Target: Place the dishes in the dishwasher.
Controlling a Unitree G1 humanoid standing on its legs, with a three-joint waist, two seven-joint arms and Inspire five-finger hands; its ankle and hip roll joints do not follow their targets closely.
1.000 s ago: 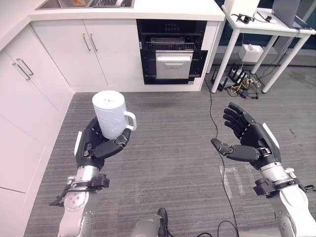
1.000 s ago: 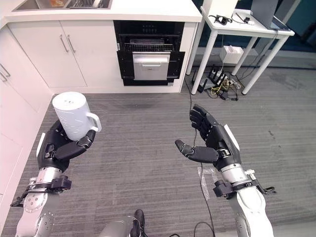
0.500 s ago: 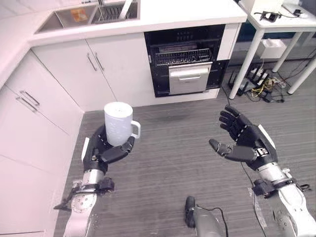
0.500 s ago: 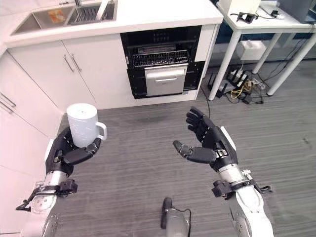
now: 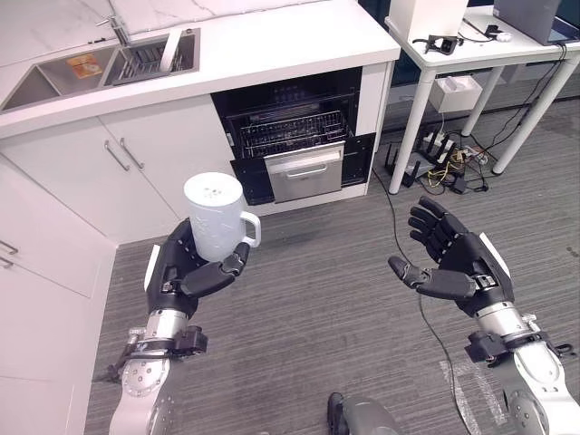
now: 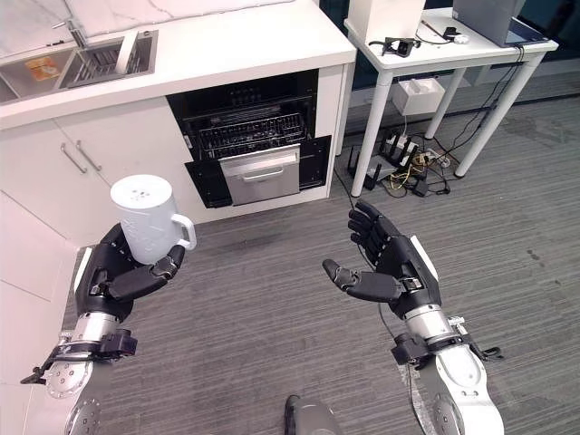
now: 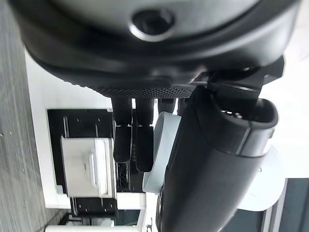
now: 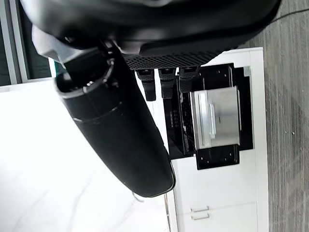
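The left hand (image 5: 188, 268) grips a plain white mug (image 5: 216, 217), upright with its handle facing right, while the right hand (image 5: 460, 268) hangs open-fingered.

Two silver-grey metal forearms end in dark clamp-like wrist collars with small screws and short black fittings. The left hand (image 5: 186, 272) is black, with segmented fingers, a finely dotted grip texture on its palm and a white panel along its outer edge. The right hand (image 5: 462, 272) matches it: black jointed fingers, a stubby black thumb, and a white plate on its back edge
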